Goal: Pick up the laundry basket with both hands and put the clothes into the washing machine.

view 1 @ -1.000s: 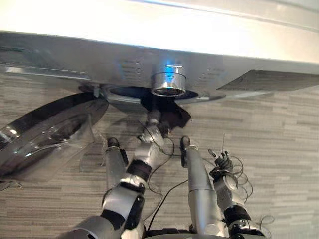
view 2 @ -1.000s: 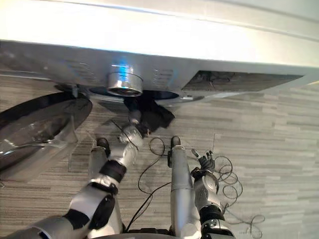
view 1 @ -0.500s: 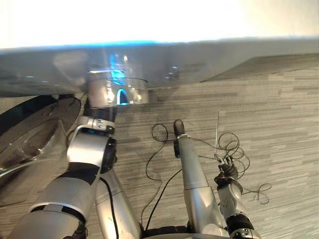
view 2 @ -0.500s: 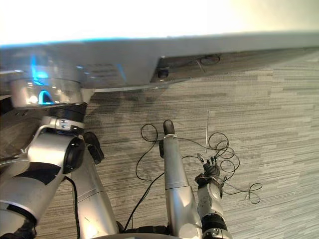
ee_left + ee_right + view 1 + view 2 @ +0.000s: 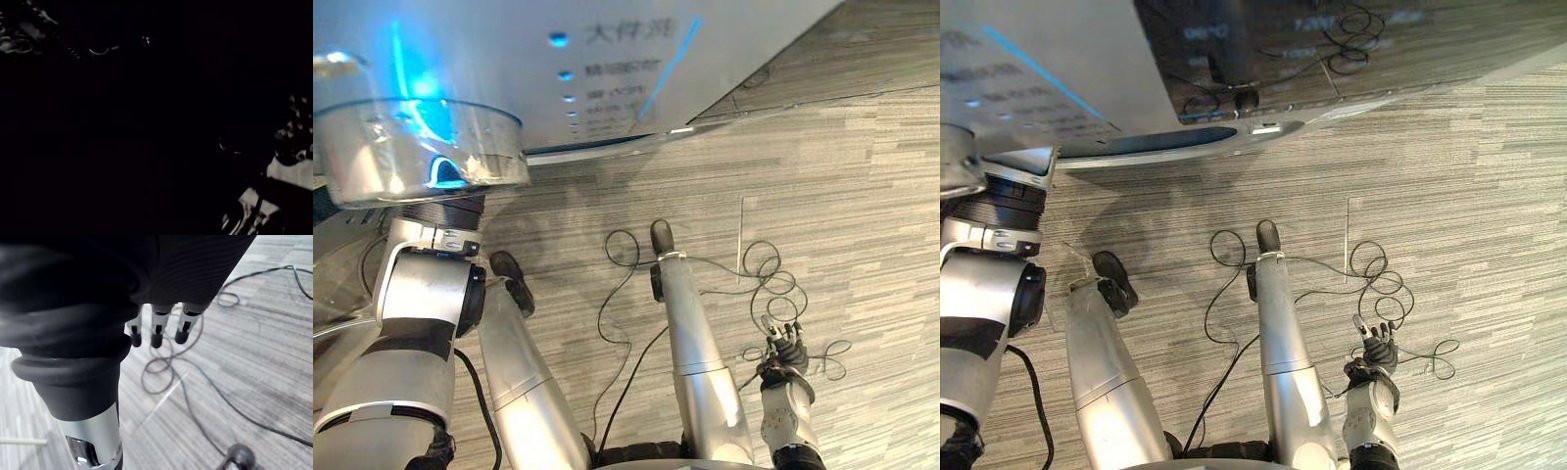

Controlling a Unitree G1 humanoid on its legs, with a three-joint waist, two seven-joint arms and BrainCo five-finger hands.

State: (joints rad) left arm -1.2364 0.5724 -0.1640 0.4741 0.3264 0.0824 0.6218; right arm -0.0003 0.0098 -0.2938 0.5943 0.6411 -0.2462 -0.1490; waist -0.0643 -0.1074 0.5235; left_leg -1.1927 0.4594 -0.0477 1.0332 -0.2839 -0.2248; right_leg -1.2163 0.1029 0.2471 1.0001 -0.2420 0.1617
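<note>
Hanging above striped grey carpet (image 5: 881,196), right robot hand (image 5: 786,346), relaxed

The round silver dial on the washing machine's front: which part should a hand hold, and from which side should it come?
Grip the silver dial by its smooth round side wall, thumb opposite the fingers, coming straight at its face from the front. It stands out from the panel as a short drum. The open right hand hangs free, so it probably suits.
</note>
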